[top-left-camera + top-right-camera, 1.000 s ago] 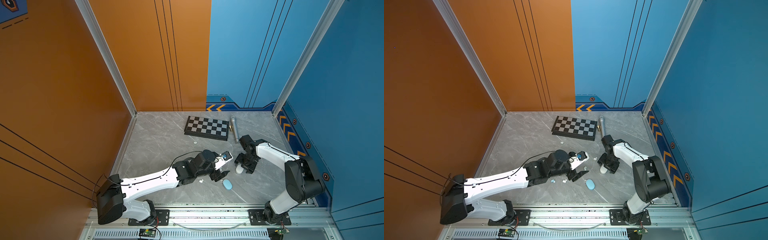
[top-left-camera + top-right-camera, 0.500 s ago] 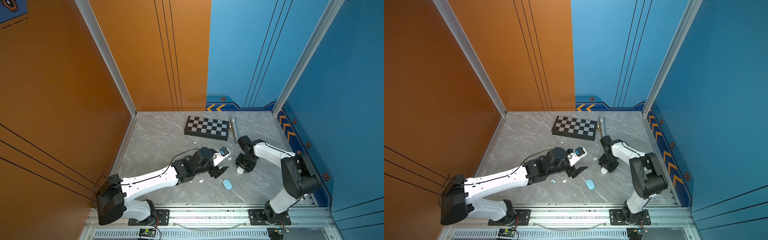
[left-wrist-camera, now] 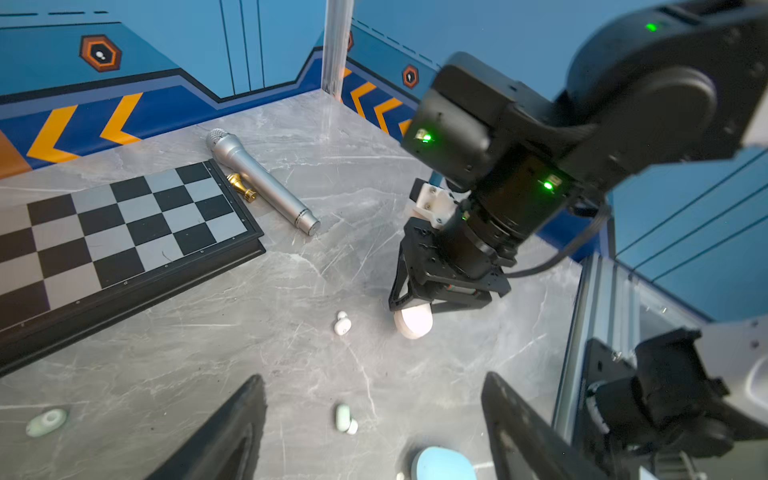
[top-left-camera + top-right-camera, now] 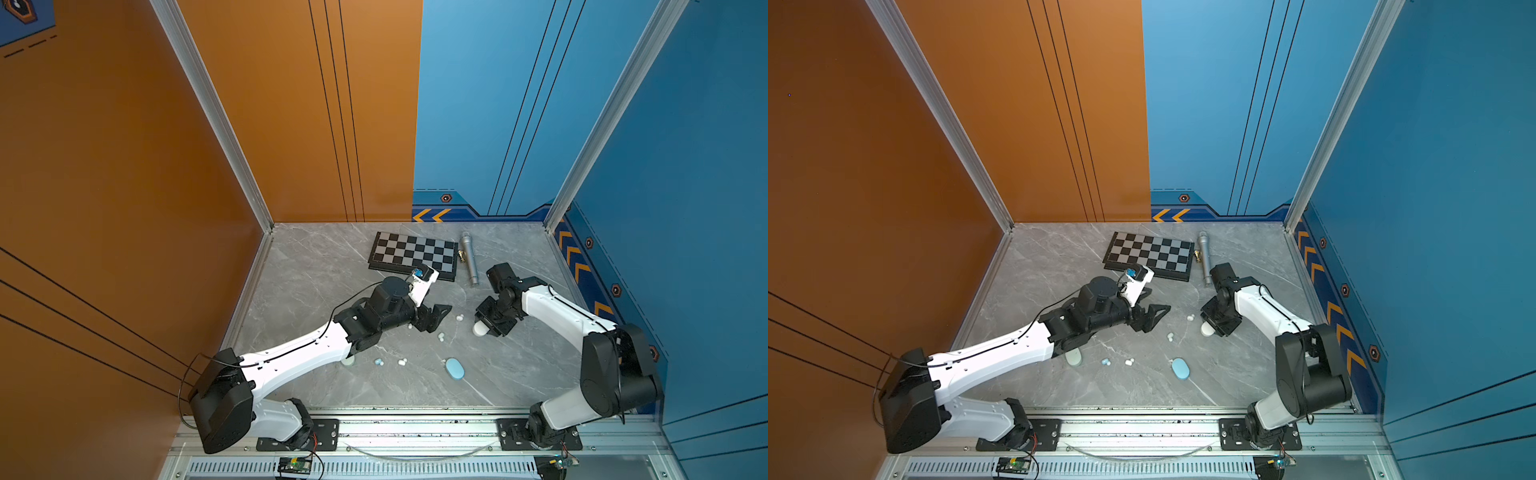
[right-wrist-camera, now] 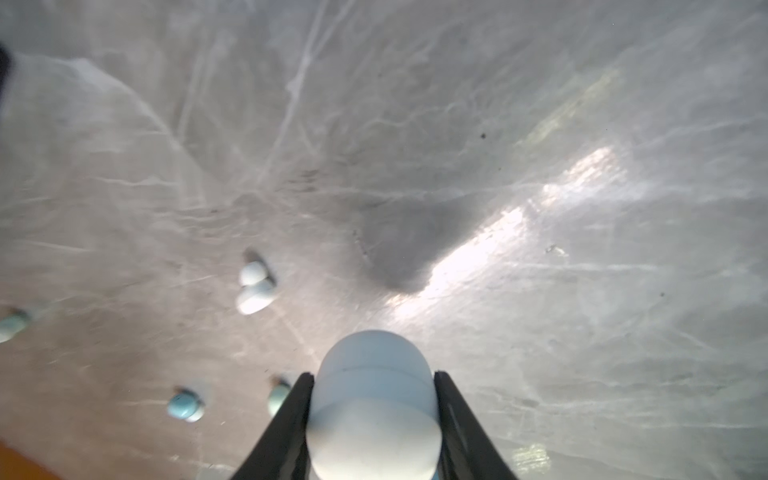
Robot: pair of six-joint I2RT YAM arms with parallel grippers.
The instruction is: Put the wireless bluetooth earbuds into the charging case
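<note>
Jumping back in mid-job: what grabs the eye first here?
The right tool clamped on a white case, right of centre, stands out first. Tiny earbuds lie scattered across the grey table, with a blue case near the front edge. The left tool hangs open beside them; a chessboard sits at the back.

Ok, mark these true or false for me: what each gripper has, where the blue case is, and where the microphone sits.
The right gripper is shut on the white case. True.
The left gripper is shut. False: it is open and holds nothing.
The blue case lies on the table, in no gripper. True.
The microphone lies on the chessboard. False: it lies beside the board, on the table.
</note>
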